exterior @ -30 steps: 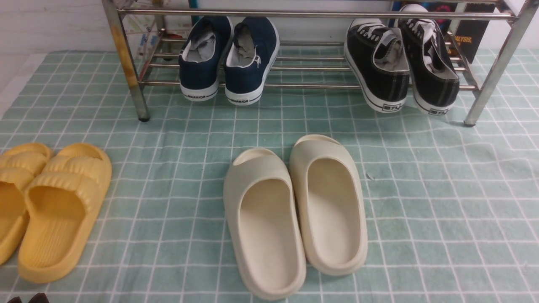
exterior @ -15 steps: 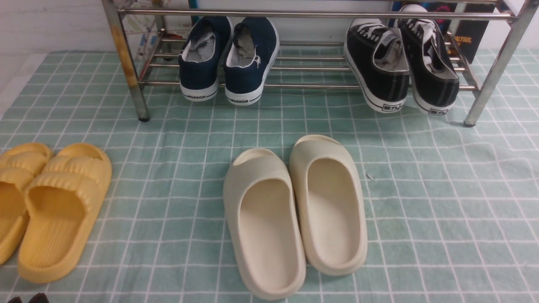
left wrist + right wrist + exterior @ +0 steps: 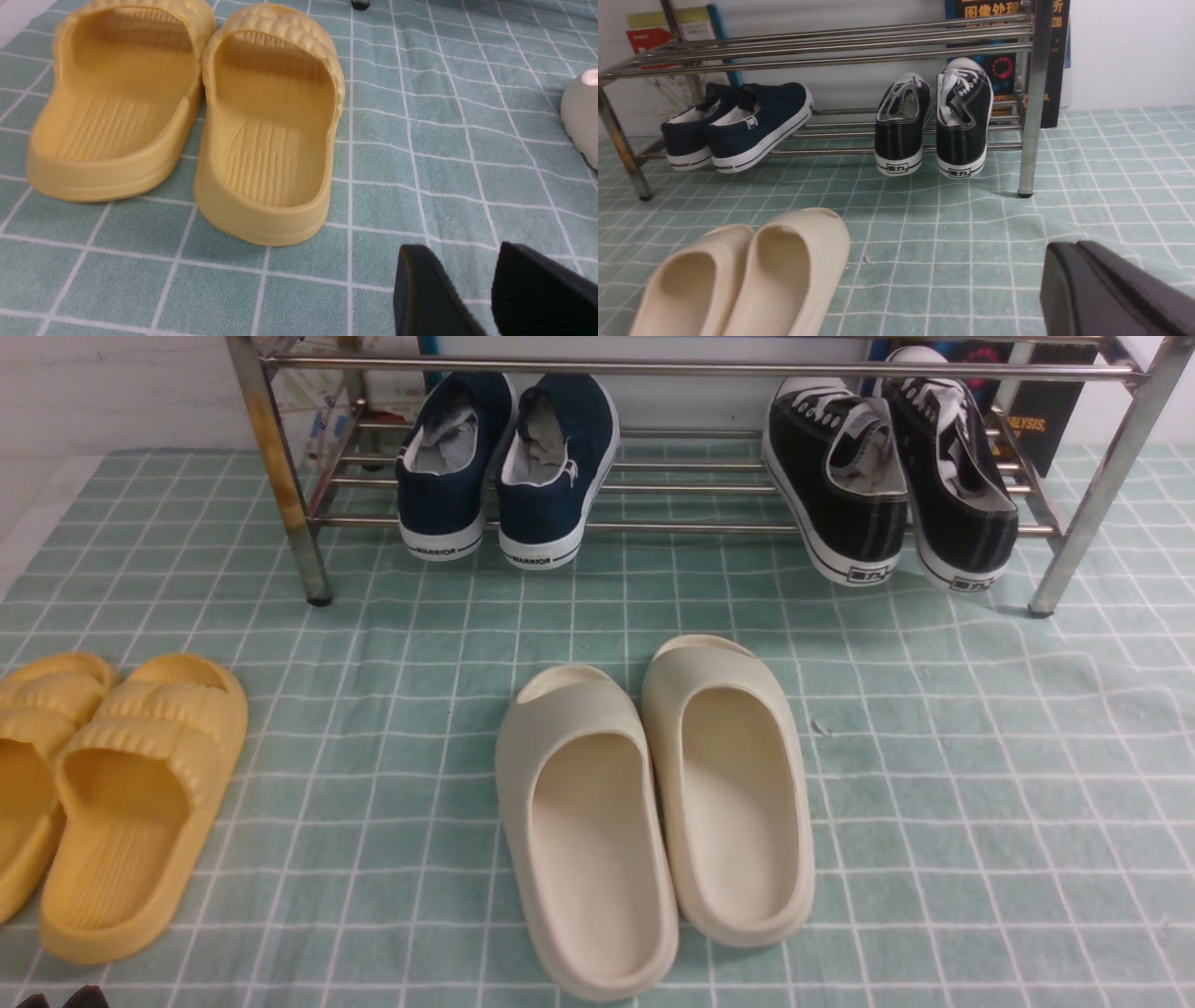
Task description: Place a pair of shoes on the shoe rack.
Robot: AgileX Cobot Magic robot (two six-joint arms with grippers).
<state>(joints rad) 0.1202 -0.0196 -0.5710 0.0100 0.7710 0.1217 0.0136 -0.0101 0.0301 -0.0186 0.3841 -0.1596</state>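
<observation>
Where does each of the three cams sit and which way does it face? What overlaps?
Front: between the arms, looking forward and down at the shoe rack, black sneakers and cream slides; only dark tips at the bottom-left corner.
Left wrist: low over the cloth, facing the yellow slides; left gripper fingers apart.
Right wrist: low, facing the rack; right gripper fingers look together.
Shared: cream slides in all three.

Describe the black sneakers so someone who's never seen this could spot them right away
Find the chrome shoe rack at the back of the green checked cloth. The black sneakers sit on its lower tubes at the right end; unlike the navy slip-ons beside them, they have white laces.
</observation>
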